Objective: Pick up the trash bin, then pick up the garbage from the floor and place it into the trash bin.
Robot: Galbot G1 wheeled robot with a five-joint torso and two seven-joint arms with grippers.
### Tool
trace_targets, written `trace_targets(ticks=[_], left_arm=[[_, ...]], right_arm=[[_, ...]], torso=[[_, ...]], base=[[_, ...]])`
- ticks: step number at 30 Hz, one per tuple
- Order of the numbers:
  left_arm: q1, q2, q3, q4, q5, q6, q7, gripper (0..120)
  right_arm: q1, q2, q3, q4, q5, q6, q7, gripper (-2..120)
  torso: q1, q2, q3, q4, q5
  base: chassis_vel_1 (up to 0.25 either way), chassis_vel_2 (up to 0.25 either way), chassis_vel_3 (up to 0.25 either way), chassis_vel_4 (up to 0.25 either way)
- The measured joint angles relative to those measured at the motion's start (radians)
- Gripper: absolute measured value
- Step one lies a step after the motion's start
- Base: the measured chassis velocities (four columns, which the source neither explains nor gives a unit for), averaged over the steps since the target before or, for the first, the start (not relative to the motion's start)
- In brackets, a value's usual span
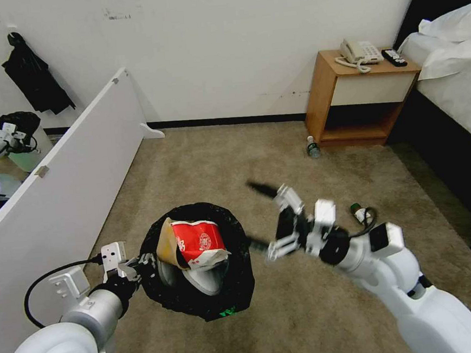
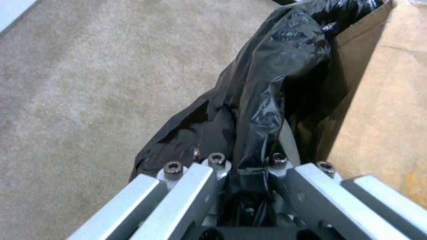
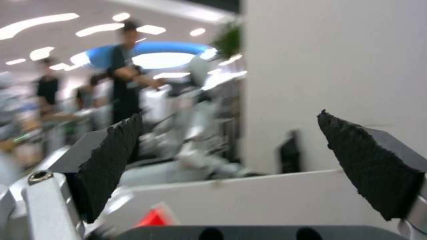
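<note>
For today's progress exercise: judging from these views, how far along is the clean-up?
Done: the left gripper holds the bin by its black bag rim, and a paper bag, wrapper and slipper lie inside. In hand: nothing; the right gripper hangs open beside the bin. Left: two bottles on the carpet.

The left hand (image 1: 139, 264) is clamped on the bin's bagged rim, arm bent low at the left. The right hand (image 1: 265, 217) hangs raised, its fingers (image 3: 111, 160) spread wide, gripping nothing.
</note>
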Motion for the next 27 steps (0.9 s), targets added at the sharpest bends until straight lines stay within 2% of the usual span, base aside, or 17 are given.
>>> trace_targets(ticks=[1, 4, 5, 7, 8, 9, 10, 11, 13, 15, 16, 18, 21, 23, 27], left_arm=[[0.000, 0.000, 0.000, 0.000, 0.000, 0.000, 0.000, 1], [-0.007, -0.007, -0.022, -0.003, -0.014, 0.000, -0.007, 1], [-0.007, -0.007, -0.022, -0.003, -0.014, 0.000, -0.007, 1], [-0.014, -0.012, -0.036, -0.004, -0.020, 0.000, -0.014, 1], [-0.014, -0.012, -0.036, -0.004, -0.020, 0.000, -0.014, 1], [-0.017, -0.013, -0.041, -0.004, -0.021, 0.000, -0.017, 1], [-0.017, -0.013, -0.041, -0.004, -0.021, 0.000, -0.017, 1], [-0.020, -0.015, -0.044, -0.005, -0.021, 0.000, -0.020, 1], [-0.022, -0.016, -0.046, -0.006, -0.020, 0.000, -0.022, 1], [-0.033, -0.028, -0.057, -0.007, -0.004, 0.000, -0.038, 1], [-0.033, -0.028, -0.057, -0.007, -0.004, 0.000, -0.038, 1], [-0.035, -0.034, -0.072, -0.010, 0.006, 0.000, -0.045, 1], [-0.035, -0.034, -0.079, -0.011, 0.006, 0.000, -0.045, 1], [-0.034, -0.035, -0.109, -0.014, 0.001, 0.000, -0.046, 1], [-0.034, -0.036, -0.128, -0.014, -0.009, 0.000, -0.046, 1]], right_arm=[[0.000, 0.000, 0.000, 0.000, 0.000, 0.000, 0.000, 100], [-0.058, 0.035, 0.082, 0.036, 0.038, 0.017, 0.202, 100], [-0.058, 0.035, 0.082, 0.036, 0.038, 0.017, 0.202, 100], [-0.091, 0.060, 0.142, 0.057, -0.011, 0.020, 0.326, 100], [-0.091, 0.060, 0.142, 0.057, -0.011, 0.020, 0.326, 100], [-0.109, 0.067, 0.168, 0.067, -0.064, 0.016, 0.390, 100], [-0.109, 0.067, 0.168, 0.067, -0.064, 0.016, 0.390, 100], [-0.126, 0.071, 0.188, 0.073, -0.118, 0.009, 0.444, 100], [-0.134, 0.073, 0.196, 0.074, -0.144, 0.005, 0.471, 100], [-0.167, 0.095, 0.227, 0.080, -0.274, -0.025, 0.635, 100], [-0.167, 0.095, 0.227, 0.080, -0.274, -0.025, 0.635, 100], [-0.189, 0.118, 0.247, 0.084, -0.343, -0.060, 0.746, 100], [-0.198, 0.127, 0.257, 0.085, -0.366, -0.072, 0.779, 100], [-0.222, 0.155, 0.289, 0.084, -0.426, -0.090, 0.847, 100], [-0.243, 0.171, 0.310, 0.083, -0.459, -0.092, 0.863, 100]], torso=[[0.000, 0.000, 0.000, 0.0000, 0.0000], [0.000, 0.000, 0.000, 0.0000, 0.0000], [0.000, 0.000, 0.000, 0.0000, 0.0000], [0.000, 0.000, 0.000, 0.0000, 0.0001], [0.000, 0.000, 0.000, 0.0000, 0.0001], [0.000, 0.000, 0.000, 0.0002, 0.0001], [0.000, 0.000, 0.000, 0.0002, 0.0001], [0.000, 0.000, 0.000, 0.0001, 0.0001], [0.000, 0.000, 0.000, 0.0000, 0.0000], [0.000, 0.000, 0.000, 0.0002, 0.0001], [0.000, 0.000, 0.000, 0.0002, 0.0001], [0.000, 0.000, 0.000, 0.0002, 0.0002], [0.000, 0.000, 0.000, 0.0002, 0.0001], [0.000, 0.000, 0.000, 0.0002, 0.0001], [0.000, 0.000, 0.000, 0.0002, 0.0001]], base=[[0.000, 0.000, 0.000, 0.000], [0.000, 0.000, 0.000, 0.000], [0.000, 0.000, 0.000, 0.000], [0.000, 0.000, 0.000, 0.000], [0.000, 0.000, 0.000, 0.000], [0.000, 0.000, 0.000, 0.000], [0.000, 0.000, 0.000, 0.000], [0.000, 0.000, 0.000, 0.000], [0.000, 0.000, 0.000, 0.000], [0.000, 0.000, 0.000, 0.000], [0.000, 0.000, 0.000, 0.000], [0.000, 0.000, 0.000, 0.000], [0.000, 0.000, 0.000, 0.000], [0.000, 0.000, 0.000, 0.000], [0.000, 0.000, 0.000, 0.000]])
